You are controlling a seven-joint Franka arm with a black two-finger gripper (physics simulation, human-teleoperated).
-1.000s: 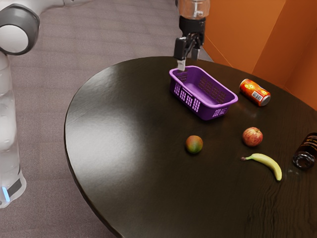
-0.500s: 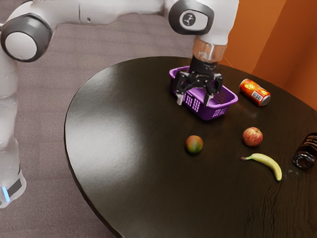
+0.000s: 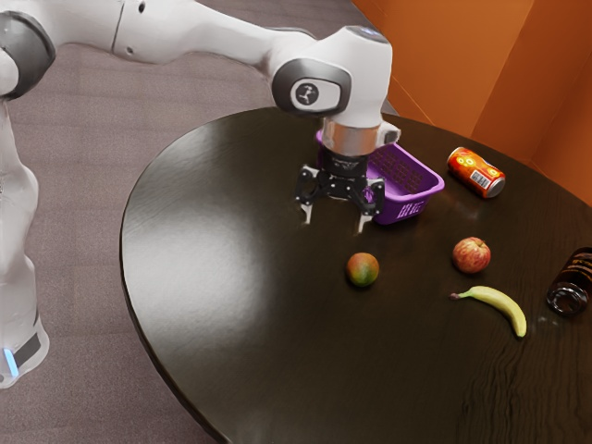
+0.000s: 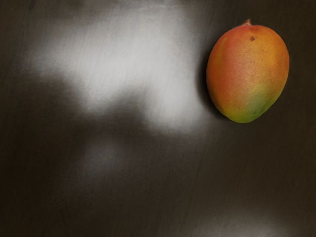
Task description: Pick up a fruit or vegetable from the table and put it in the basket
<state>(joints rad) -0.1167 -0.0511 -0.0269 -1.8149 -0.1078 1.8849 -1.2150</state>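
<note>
My gripper [image 3: 334, 222] hangs above the table with its two fingers spread wide and nothing between them. Just beyond it, toward the exterior view's lower right, lies a red-green mango [image 3: 363, 269], apart from the fingers. The wrist view has the mango [image 4: 248, 74] on the dark tabletop, orange-red with a green end. Behind the hand stands the purple basket [image 3: 417, 196], its near left part hidden by the gripper and arm. A red apple [image 3: 472, 255] and a yellow banana [image 3: 499, 302] lie farther toward the exterior view's right.
An orange-red can [image 3: 476, 173] lies on its side past the basket. At the exterior view's right edge is a dark bottle [image 3: 572, 285]. The round dark table [image 3: 222, 305] has its curved edge on the exterior view's left.
From above the basket's far end, my open gripper has come over the basket and on toward the exterior view's lower left, near the mango. The fruits and basket have not moved.
</note>
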